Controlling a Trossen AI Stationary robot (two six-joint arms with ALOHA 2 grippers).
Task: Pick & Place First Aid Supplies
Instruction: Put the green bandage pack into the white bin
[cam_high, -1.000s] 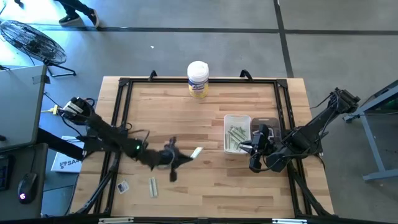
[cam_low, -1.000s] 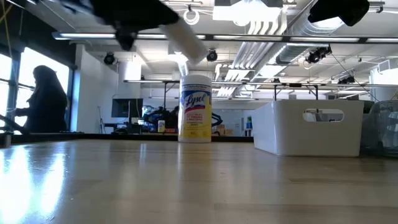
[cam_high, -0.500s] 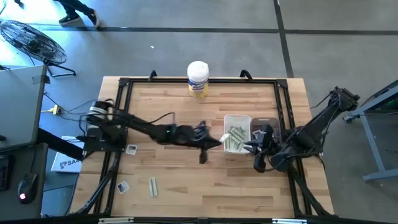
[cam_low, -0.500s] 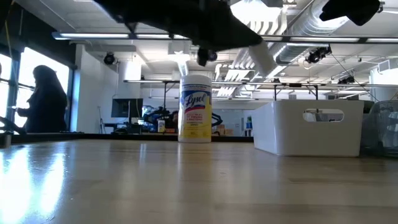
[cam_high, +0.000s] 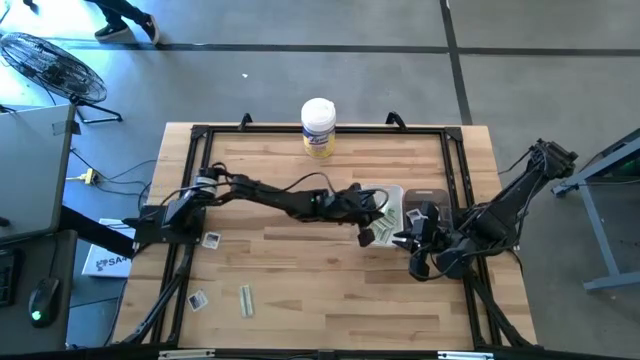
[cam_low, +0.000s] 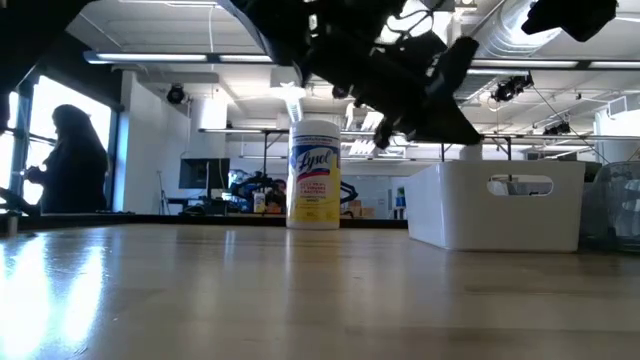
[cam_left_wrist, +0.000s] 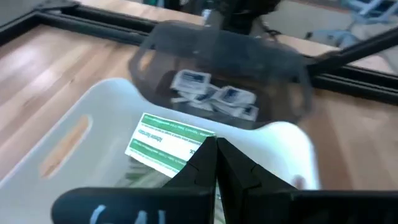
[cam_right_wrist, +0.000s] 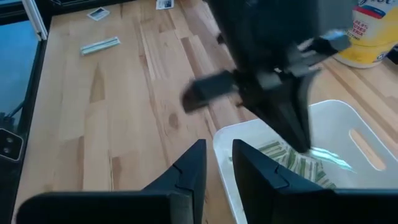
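Note:
My left gripper reaches across the table and hangs over the white bin, shut on a narrow green-white strip packet. More green-white strips lie inside that bin. Beside it a dark see-through bin holds small white square packets with blue marks. On the wood near the table's left near corner lie one strip and two square packets. My right gripper hovers open just near of the bins, touching nothing. My left gripper pinches the strip packet between its two fingertips at one end. The rest of the strip sticks out ahead of the fingers. It is lifted clear, about level, above the inside of the white bin.
A tall white canister with a yellow label stands at the table's far edge. A black frame runs around the tabletop. A person sits in the room beyond. Bare wood lies between the loose packets and the bins.
My left gripper has carried the strip from the table's left middle toward the right, staying shut on it, and now hangs over the white bin. My right gripper has stayed about where it was.

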